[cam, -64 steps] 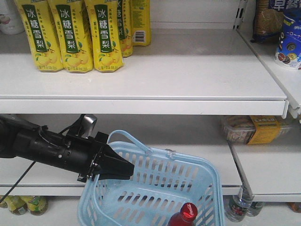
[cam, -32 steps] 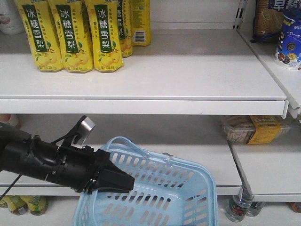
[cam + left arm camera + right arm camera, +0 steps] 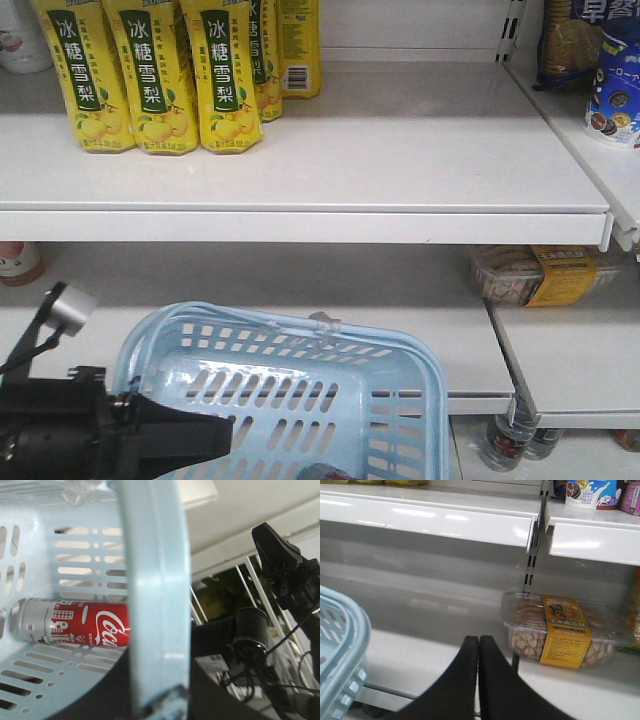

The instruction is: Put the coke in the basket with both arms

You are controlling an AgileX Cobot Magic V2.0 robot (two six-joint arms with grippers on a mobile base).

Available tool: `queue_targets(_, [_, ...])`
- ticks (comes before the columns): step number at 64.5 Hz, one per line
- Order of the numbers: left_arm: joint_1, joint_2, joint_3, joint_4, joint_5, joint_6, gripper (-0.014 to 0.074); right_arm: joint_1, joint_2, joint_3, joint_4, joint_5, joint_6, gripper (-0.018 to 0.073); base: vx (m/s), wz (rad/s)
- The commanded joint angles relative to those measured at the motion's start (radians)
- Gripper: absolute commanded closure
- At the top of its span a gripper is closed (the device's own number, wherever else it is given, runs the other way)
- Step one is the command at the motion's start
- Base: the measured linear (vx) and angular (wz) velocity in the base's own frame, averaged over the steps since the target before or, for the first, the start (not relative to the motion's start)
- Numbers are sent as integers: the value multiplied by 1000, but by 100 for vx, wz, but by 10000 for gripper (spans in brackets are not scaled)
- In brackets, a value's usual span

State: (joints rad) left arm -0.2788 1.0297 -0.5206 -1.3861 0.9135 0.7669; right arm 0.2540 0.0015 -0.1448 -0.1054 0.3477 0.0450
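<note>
The basket is seen raised and shifted to the left since a second ago, carried by the left gripper, its jaws unreadable; the coke lies inside; the right gripper is pressed together, empty.

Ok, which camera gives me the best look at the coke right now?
The left wrist view: the coke lies on its side inside the basket, with its script and silvery band readable. The front view shows only a dark sliver at the basket's bottom edge, unidentifiable. The right wrist view shows no coke, only a basket corner.

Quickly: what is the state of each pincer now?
Left pincer: cannot be told; it is at the basket.
Right pincer: closed, holding nothing.
</note>
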Motion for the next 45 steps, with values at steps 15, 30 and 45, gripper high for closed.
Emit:
queue_targets(15, [-3,-378,113,-91,-179,1,603,-4,12,-28,-3,-72,-7,569,0,0])
queue_targets(30, [-3,-602,183,86,-384,-2,603,-4,12,-28,-3,-72,-7,569,0,0])
queue_targets(45, [-3,-703,216,348,-506,-75,603,-4,12,-28,-3,-72,-7,569,0,0])
